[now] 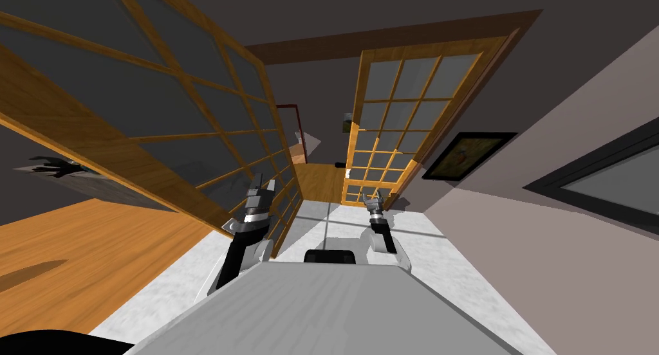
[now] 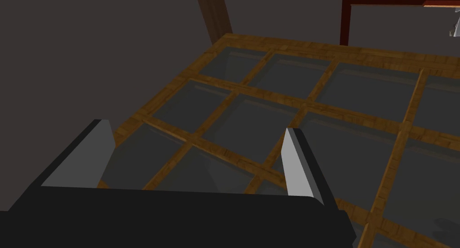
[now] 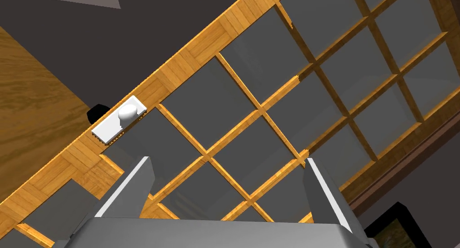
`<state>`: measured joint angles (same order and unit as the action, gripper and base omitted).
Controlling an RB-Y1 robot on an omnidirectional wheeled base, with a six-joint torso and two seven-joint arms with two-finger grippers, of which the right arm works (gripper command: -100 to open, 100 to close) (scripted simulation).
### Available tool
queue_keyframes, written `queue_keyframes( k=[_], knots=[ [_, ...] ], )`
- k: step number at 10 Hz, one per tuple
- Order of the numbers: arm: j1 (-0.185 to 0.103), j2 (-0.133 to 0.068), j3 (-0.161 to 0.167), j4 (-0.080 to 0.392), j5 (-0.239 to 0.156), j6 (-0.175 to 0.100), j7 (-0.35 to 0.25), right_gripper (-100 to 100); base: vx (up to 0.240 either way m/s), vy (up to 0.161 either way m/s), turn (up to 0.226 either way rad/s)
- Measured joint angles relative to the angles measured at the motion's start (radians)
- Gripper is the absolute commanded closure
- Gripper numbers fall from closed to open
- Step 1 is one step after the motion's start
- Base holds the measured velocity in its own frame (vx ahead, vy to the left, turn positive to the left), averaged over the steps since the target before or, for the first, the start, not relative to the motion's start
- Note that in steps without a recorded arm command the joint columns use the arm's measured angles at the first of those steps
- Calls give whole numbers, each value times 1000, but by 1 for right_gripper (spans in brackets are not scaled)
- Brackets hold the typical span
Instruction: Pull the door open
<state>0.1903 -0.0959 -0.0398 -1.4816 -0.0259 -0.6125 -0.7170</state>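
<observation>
Right gripper (image 3: 227, 162) spread open, facing the wood-framed, grey-paned door leaf (image 3: 251, 119), which appears shut.
The leaf's round white knob (image 3: 127, 112) lies outside the finger gap, at the leaf's free edge. Centre on the knob, clamp squarely, then pull along the hinge arc. Left gripper (image 2: 195, 126) hangs open by the other leaf (image 2: 305, 106).

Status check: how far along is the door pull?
Done: the left door leaf stands swung open toward me. In hand: nothing; left gripper and right gripper are open. Remaining: the right leaf looks in its frame, its white knob ungrasped.
</observation>
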Motion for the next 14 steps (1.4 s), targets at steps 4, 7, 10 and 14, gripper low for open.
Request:
queue_keyframes(
  k=[4, 7, 10, 14],
  knots=[
    [-43, -14, -9, 120, -20, -33, -110, -100, 98, 13, 32],
    [-85, -16, -16, 221, -33, -59, -191, -100, 103, 7, 32],
    [-113, -20, -21, 302, -47, -79, -272, -100, 105, 15, 32],
    [-157, -28, -29, 419, -65, -109, -380, -100, 98, 9, 30]
  ],
)
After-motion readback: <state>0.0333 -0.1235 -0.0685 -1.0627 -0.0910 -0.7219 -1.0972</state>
